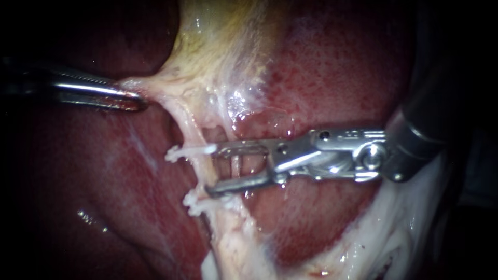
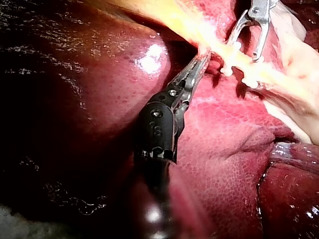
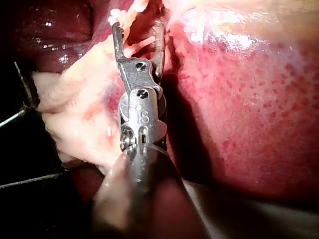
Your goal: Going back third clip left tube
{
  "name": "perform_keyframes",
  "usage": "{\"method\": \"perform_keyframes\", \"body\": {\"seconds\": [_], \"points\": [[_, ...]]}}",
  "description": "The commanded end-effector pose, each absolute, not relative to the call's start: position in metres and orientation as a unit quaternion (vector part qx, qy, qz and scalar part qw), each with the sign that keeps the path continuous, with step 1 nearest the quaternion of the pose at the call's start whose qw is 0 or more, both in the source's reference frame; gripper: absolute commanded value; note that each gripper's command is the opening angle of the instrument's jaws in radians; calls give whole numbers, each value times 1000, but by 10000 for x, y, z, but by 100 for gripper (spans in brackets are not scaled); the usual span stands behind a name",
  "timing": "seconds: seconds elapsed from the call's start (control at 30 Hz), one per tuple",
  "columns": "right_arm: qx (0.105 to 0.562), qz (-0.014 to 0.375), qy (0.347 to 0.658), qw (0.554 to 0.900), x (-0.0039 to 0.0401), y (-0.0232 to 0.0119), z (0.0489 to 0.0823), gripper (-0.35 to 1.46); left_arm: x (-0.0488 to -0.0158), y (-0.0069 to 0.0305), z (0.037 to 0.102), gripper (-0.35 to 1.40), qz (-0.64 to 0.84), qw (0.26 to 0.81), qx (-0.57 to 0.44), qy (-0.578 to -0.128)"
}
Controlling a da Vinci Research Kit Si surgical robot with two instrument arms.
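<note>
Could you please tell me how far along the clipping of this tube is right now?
Done: an upper white plastic clip and a lower white plastic clip sit across the pale stringy tube; a third I cannot make out. In hand: my left instrument holds pale tissue taut, jaws shut on it; my right instrument stands with jaws open between the clips. Left: probably drawing it back clear.

The liver [image 1: 337,62] is seen in dark red, stippled with brighter red dots at the upper right of the frame and streaked with faint pale lines at the lower left. The gallbladder [image 1: 223,46], at the top centre, is coloured yellow fading to cream. The tube [image 1: 199,135] is shown in pinkish cream, crossed by a white upper clip [image 1: 189,152] and a white lower clip [image 1: 199,204]. The left instrument [image 1: 137,101] is silver and finely ridged, and the right instrument [image 1: 213,170] is polished silver with a black shaft.
</note>
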State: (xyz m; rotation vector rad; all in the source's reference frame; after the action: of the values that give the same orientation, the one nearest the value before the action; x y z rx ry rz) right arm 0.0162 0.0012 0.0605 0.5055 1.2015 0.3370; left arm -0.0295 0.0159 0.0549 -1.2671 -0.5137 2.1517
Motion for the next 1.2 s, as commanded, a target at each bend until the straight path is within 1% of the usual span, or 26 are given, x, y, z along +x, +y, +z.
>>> {"method": "perform_keyframes", "body": {"seconds": [0.03, 0.2, 0.33, 0.53, 0.73, 1.0, 1.2], "points": [[228, 150, 553, 787, 154, 13, 602, 50, -294, 159, 548, -35, 807, 292, -475, -193], [203, 116, 545, 805, 115, 18, 583, 50, -294, 159, 548, -35, 807, 292, -475, -193], [201, 107, 548, 805, 94, 25, 572, 50, -294, 159, 548, -35, 807, 292, -475, -193], [195, 99, 550, 806, 75, 29, 564, 50, -295, 158, 549, -35, 807, 292, -475, -192], [194, 101, 546, 809, 67, 29, 563, 50, -300, 157, 557, -35, 808, 290, -476, -192], [194, 99, 543, 811, 65, 28, 563, 50, -323, 155, 591, -35, 811, 283, -473, -197], [195, 99, 543, 811, 64, 28, 563, 50, -330, 154, 609, -35, 813, 281, -469, -199]]}}
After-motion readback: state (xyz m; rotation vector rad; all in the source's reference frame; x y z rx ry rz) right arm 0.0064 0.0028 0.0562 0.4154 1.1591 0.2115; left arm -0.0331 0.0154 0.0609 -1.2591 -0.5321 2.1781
